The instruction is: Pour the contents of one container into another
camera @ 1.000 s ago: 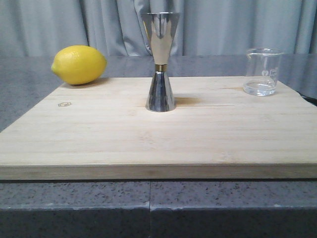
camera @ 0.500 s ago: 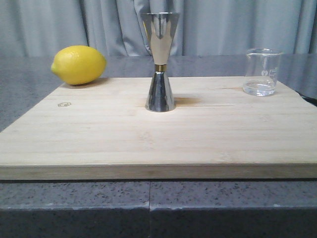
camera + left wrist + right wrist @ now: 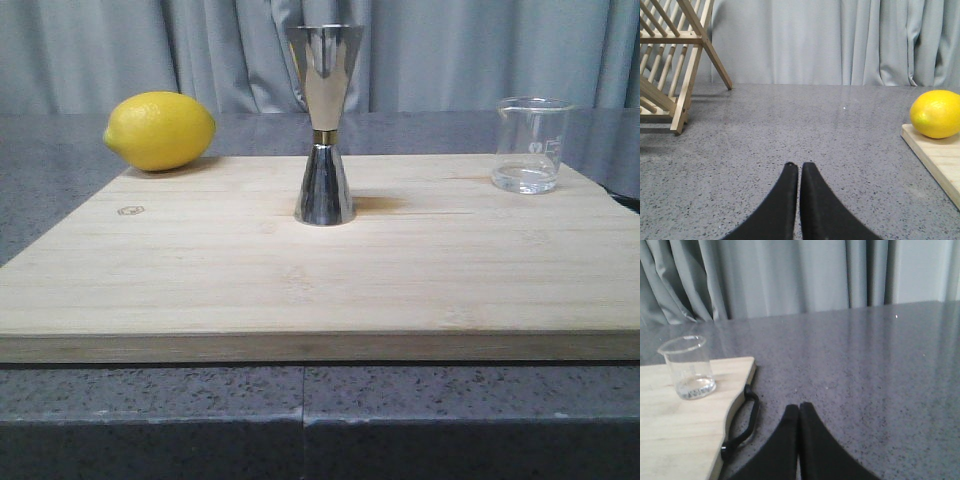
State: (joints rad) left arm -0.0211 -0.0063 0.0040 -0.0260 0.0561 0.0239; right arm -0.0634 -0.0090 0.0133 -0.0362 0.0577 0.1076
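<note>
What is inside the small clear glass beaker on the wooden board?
The small clear glass beaker holds a shallow layer of clear liquid at its bottom; above that it looks empty. Nothing covers it. It stands upright on the light wooden cutting board.

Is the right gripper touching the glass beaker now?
Apart. The right wrist view shows bare counter between the shut right gripper and the glass beaker.

Wooden rack (image 3: 670, 65) and board (image 3: 320, 260) cut off.
</note>
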